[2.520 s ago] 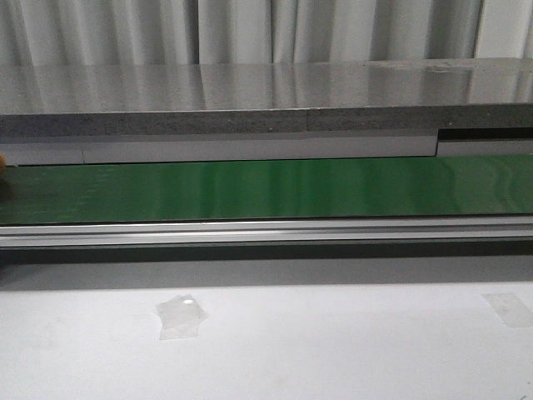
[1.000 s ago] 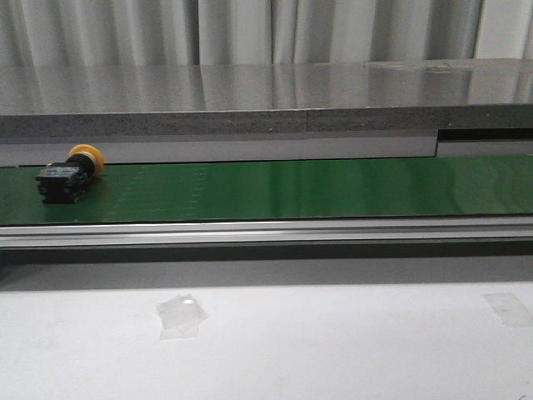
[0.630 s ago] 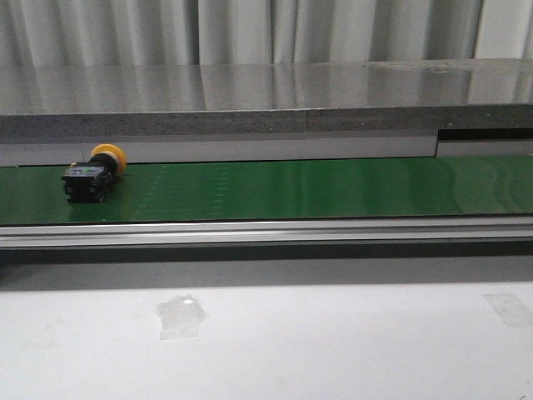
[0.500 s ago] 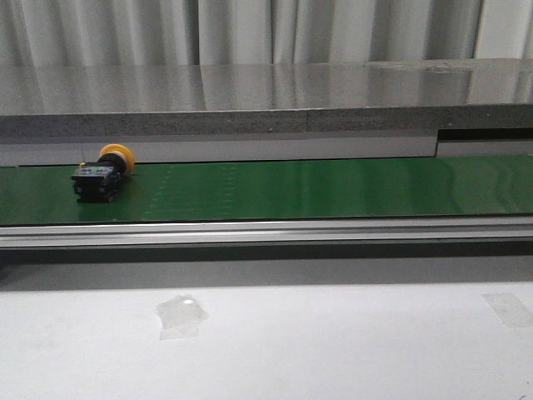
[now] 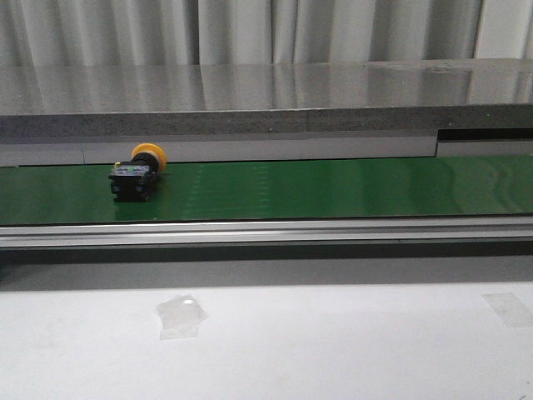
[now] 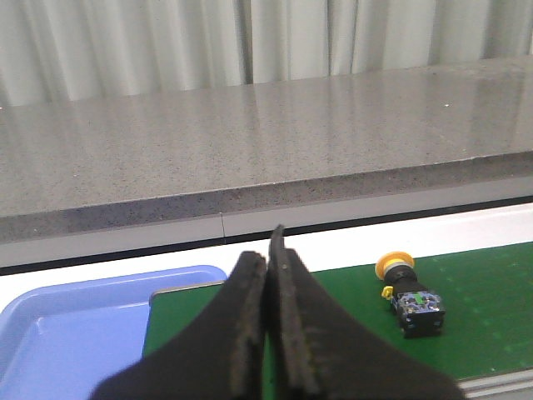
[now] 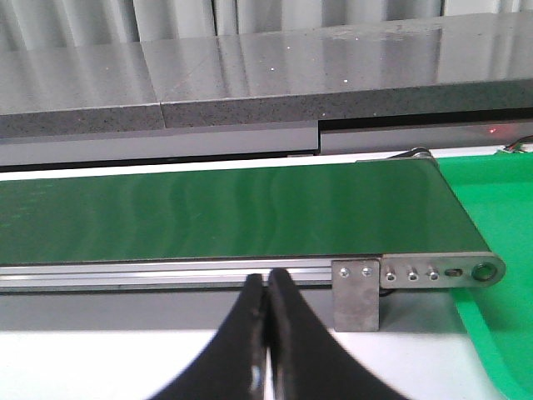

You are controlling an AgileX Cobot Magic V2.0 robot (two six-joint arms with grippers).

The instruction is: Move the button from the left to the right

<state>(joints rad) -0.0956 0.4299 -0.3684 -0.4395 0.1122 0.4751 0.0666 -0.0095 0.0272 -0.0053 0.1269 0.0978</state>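
The button (image 5: 137, 172), a yellow round cap on a black cube body with blue-green marks, lies on its side on the green conveyor belt (image 5: 333, 187) at the left part. It also shows in the left wrist view (image 6: 410, 293), apart from my left gripper (image 6: 266, 250), which is shut and empty near the belt's left end. My right gripper (image 7: 266, 281) is shut and empty in front of the belt's right end. Neither gripper shows in the front view.
A blue tray (image 6: 67, 333) sits beside the belt's left end. A green bin (image 7: 500, 275) lies past the belt's right end with its metal bracket (image 7: 356, 293). A grey stone ledge (image 5: 266, 100) runs behind the belt. White table (image 5: 333, 342) in front.
The button has travelled rightward along the belt from the left edge of the front view. The grippers' motion cannot be told.
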